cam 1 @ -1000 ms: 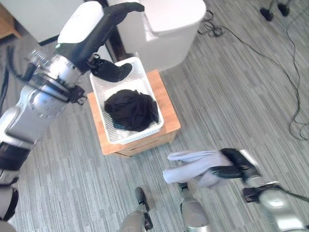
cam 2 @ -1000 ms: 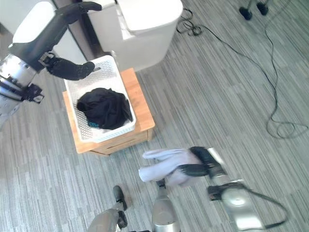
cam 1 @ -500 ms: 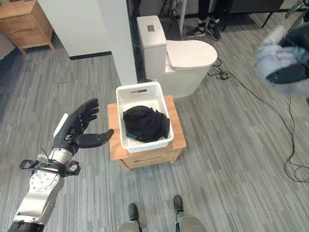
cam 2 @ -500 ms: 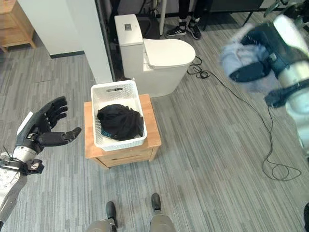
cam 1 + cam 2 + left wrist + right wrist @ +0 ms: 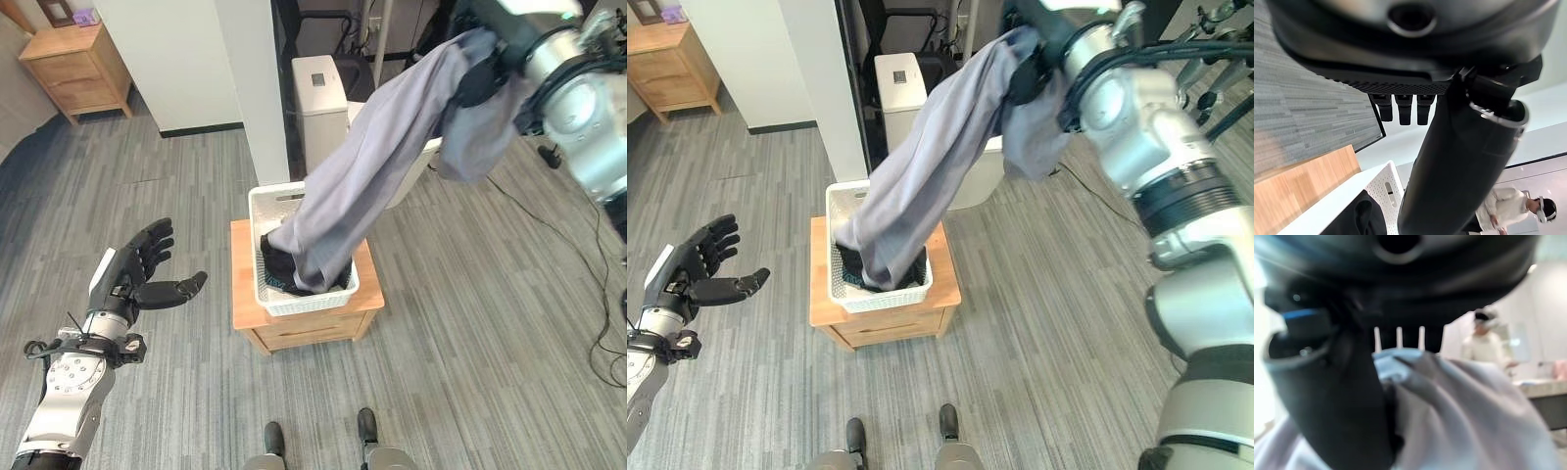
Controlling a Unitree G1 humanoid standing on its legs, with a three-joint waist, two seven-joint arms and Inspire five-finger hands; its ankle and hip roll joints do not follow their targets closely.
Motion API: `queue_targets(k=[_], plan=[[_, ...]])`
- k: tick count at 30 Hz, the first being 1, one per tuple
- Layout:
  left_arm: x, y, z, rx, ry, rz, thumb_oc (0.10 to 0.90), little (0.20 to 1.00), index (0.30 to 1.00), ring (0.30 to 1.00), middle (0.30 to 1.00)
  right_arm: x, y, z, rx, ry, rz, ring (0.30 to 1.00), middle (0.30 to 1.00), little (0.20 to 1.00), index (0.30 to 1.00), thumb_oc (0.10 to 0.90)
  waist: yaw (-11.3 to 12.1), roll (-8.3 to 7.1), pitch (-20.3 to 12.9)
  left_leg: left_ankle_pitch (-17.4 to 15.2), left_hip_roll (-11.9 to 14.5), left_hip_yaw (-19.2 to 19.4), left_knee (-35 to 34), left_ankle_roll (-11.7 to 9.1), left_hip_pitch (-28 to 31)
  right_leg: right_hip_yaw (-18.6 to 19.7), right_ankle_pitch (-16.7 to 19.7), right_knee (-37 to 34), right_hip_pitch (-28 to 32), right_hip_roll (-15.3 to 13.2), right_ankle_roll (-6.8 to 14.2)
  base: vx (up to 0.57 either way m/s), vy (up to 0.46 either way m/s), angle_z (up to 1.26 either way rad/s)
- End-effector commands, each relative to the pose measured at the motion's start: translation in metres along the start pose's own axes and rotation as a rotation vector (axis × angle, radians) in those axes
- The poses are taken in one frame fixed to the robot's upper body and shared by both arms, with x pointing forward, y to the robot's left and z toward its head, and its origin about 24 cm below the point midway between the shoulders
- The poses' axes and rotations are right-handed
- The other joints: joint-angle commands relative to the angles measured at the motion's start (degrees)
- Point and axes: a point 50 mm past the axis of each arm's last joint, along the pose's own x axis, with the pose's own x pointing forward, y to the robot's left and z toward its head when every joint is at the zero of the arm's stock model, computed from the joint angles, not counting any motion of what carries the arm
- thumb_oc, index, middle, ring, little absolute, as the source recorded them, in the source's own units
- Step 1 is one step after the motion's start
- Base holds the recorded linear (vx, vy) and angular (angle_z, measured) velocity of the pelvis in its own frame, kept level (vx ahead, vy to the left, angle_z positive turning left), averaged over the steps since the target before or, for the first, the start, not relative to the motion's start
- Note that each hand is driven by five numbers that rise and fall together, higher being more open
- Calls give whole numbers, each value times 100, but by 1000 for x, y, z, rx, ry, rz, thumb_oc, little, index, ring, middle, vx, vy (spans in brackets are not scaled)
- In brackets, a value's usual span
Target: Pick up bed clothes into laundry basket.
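Observation:
My right hand (image 5: 487,70) is raised high at the upper right, shut on a long grey cloth (image 5: 377,162). The cloth hangs down slantwise and its lower end reaches into the white laundry basket (image 5: 271,297). A black garment (image 5: 276,270) lies in the basket under the cloth's end. In the right wrist view the thumb (image 5: 1332,396) pinches the pale grey cloth (image 5: 1459,416) against the fingers. My left hand (image 5: 142,276) hovers open, palm facing inward, to the left of the basket and apart from it. The left wrist view shows the basket's white wall (image 5: 1374,183) past the thumb.
The basket stands on a low wooden table (image 5: 299,328). Behind it are a white toilet (image 5: 319,90) and a white wall corner (image 5: 245,88). A wooden cabinet (image 5: 81,57) is at the far left. Cables (image 5: 602,357) lie on the grey floor at right. A person (image 5: 1508,213) stands in the background.
My right hand has swung up to the right of the basket and the grey cloth has unfurled, its lower end dropping into the basket. The camera view has shifted. The left hand stays open at left.

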Motion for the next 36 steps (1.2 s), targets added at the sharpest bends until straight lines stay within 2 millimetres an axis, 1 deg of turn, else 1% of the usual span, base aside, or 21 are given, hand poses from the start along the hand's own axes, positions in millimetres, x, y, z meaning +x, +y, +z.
queue_targets(k=[1, 3, 4, 5, 9, 16, 19, 21, 22, 23, 24, 25, 27, 29, 32, 34, 36], plan=[[9, 12, 45, 33, -227, 52, 800, 900, 900, 900, 900, 7, -48, 12, -75, -11, -174, 300, 300, 300, 300, 400, -13, -27, -655, -404, -39, -232, 43, -82, -37, 17, -1175, 441, 186, -183, 144, 0, 0, 0], [9, 11, 44, 30, -222, 53, 800, 900, 900, 900, 900, 7, -46, 16, -70, -23, -176, 300, 300, 300, 300, 400, -14, -25, -650, -406, -42, -245, 41, -78, -43, 6, -1181, 453, 182, -187, 140, 5, 8, 6], [8, 10, 42, 26, -219, 56, 800, 900, 900, 900, 900, 7, -39, 26, -82, -62, -160, 300, 300, 300, 300, 400, 2, -9, -622, -412, -50, -262, 40, -67, -55, -8, -1191, 467, 179, -193, 134, 3, 6, 11], [8, 9, 41, 24, -215, 54, 800, 900, 900, 900, 900, 7, -38, 29, -91, -72, -160, 300, 300, 300, 300, 400, 9, -11, -611, -414, -52, -270, 40, -63, -68, -16, -1195, 471, 177, -197, 132, 3, 6, 13], [8, 6, 41, 24, -213, 45, 800, 900, 900, 900, 900, 7, -37, 32, -114, -79, -163, 300, 300, 300, 300, 400, 33, -9, -574, -410, -54, -300, 39, -55, -104, -40, -1201, 478, 159, -204, 130, 0, 3, 7], [8, -4, 33, -9, -194, 26, 800, 900, 900, 900, 900, 12, -50, 32, -115, -50, -196, 300, 300, 300, 300, 400, 105, -98, -516, -402, -50, -329, 37, -47, -178, -41, -1194, 448, 122, -211, 137, 0, 0, 0], [8, -9, 29, -14, -179, 3, 800, 900, 900, 900, 900, 17, -50, 31, -122, -18, -175, 300, 300, 300, 300, 400, 139, -136, -498, -395, -57, -340, 40, -46, -201, -37, -1192, 444, 105, -211, 138, 0, 0, 0], [10, -11, 30, -17, -186, -6, 800, 900, 900, 900, 900, 21, -55, 33, -148, -2, -180, 300, 300, 300, 300, 400, 174, -156, -476, -381, -63, -351, 45, -49, -242, -39, -1184, 448, 72, -214, 145, -4, 3, 2], [10, -11, 30, -20, -187, -5, 800, 900, 900, 900, 900, 22, -56, 35, -150, -4, -182, 300, 300, 300, 300, 400, 168, -141, -471, -379, -63, -351, 46, -48, -250, -38, -1184, 451, 62, -215, 145, -14, 3, 4], [10, -13, 30, -34, -189, -11, 800, 900, 900, 900, 900, 26, -64, 35, -163, 21, -192, 300, 300, 300, 300, 400, 218, -179, -457, -369, -70, -372, 46, -54, -302, -48, -1169, 439, 25, -214, 156, 0, 0, 0], [10, -12, 30, -40, -191, -7, 800, 900, 900, 900, 900, 27, -66, 37, -170, 24, -193, 300, 300, 300, 300, 400, 233, -177, -453, -362, -68, -376, 48, -56, -332, -51, -1159, 435, 1, -214, 161, 0, 0, 0], [10, -12, 30, -41, -191, -7, 800, 900, 900, 900, 900, 27, -66, 37, -170, 23, -193, 300, 300, 300, 300, 400, 232, -175, -454, -362, -68, -376, 48, -56, -335, -51, -1158, 435, -2, -213, 161, 0, 0, 0], [7, -13, 25, -57, -176, 1, 800, 900, 900, 900, 900, 28, -76, 35, -188, 44, -215, 300, 300, 300, 300, 400, 274, -232, -461, -345, -62, -396, 51, -62, -378, -54, -1140, 414, -25, -209, 169, 23, 9, 5], [6, -12, 24, -61, -173, 7, 800, 900, 900, 900, 900, 28, -78, 35, -200, 46, -219, 300, 300, 300, 300, 400, 278, -241, -470, -342, -59, -407, 51, -64, -391, -56, -1139, 407, -23, -207, 170, 30, 4, 5], [2, -10, 18, -75, -158, 32, 800, 900, 900, 900, 900, 28, -91, 43, -236, 32, -258, 300, 300, 300, 300, 400, 310, -310, -483, -341, -54, -431, 47, -67, -398, -89, -1153, 378, 16, -207, 180, 27, 5, 3], [1, -10, 17, -76, -153, 37, 800, 900, 900, 900, 900, 29, -92, 46, -245, 24, -265, 300, 300, 300, 300, 400, 314, -323, -483, -343, -61, -444, 48, -64, -403, -95, -1155, 380, 21, -205, 179, 16, 6, 6], [-2, -7, 14, -76, -140, 62, 800, 900, 900, 900, 900, 28, -100, 56, -261, 4, -302, 300, 300, 300, 300, 400, 340, -369, -503, -352, -60, -462, 46, -64, -416, -132, -1162, 375, 38, -208, 184, 31, 7, 4]])
